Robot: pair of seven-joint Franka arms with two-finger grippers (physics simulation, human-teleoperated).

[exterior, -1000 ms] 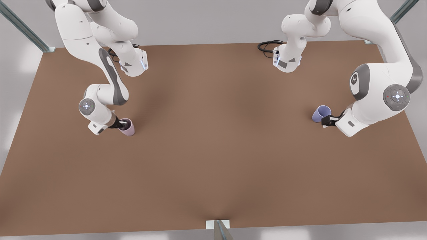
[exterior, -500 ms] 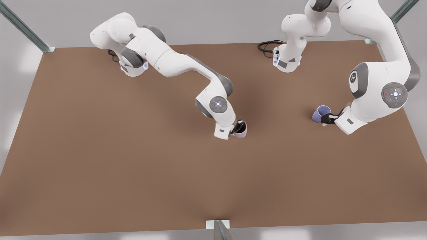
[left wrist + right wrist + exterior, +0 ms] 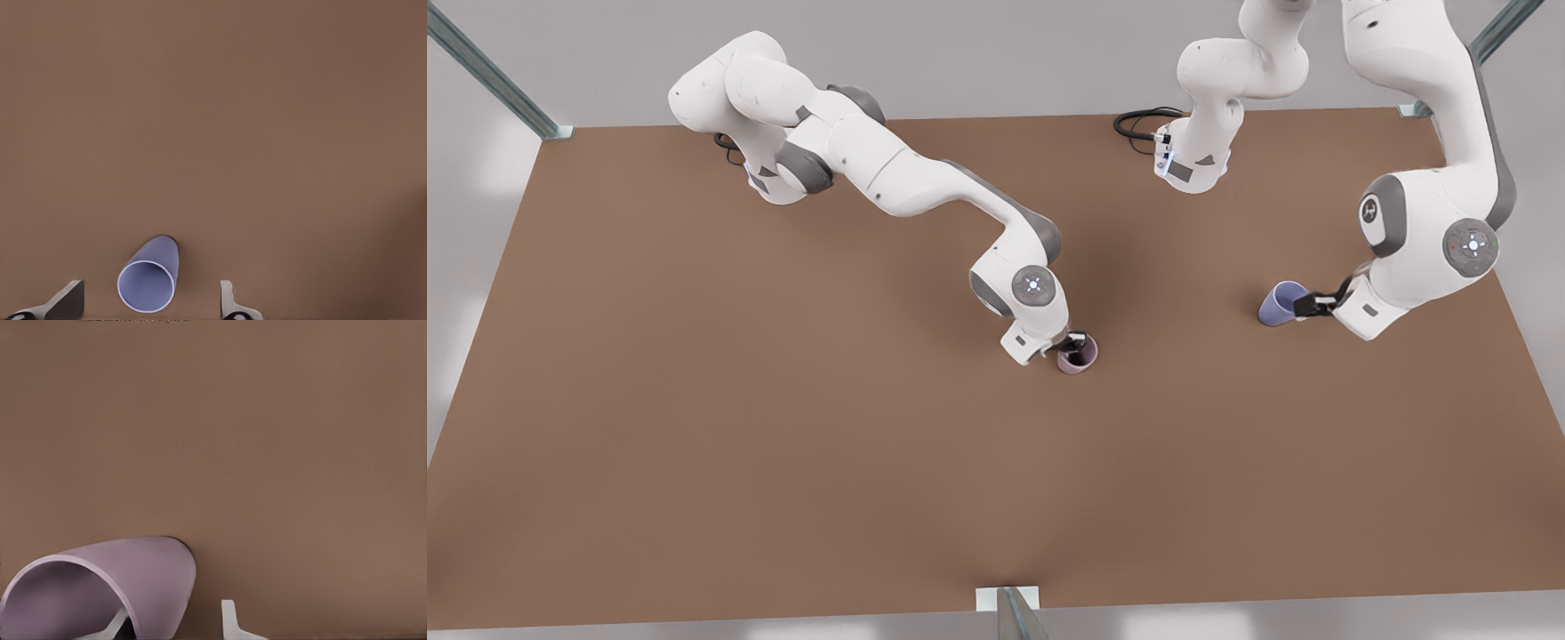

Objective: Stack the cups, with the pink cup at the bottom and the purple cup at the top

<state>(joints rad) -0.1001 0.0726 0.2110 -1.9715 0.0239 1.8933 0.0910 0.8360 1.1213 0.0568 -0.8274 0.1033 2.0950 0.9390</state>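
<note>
Matte tapered pink cup (image 3: 1077, 355) stands mid-table (image 3: 783, 444).

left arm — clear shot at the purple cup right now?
Probably yes. The left gripper is open with its fingers either side of the purple cup, bare table all around. The right gripper is off at the pink cup.

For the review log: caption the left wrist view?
Left tool open, fingers either side of the purple cup on the table.
</note>
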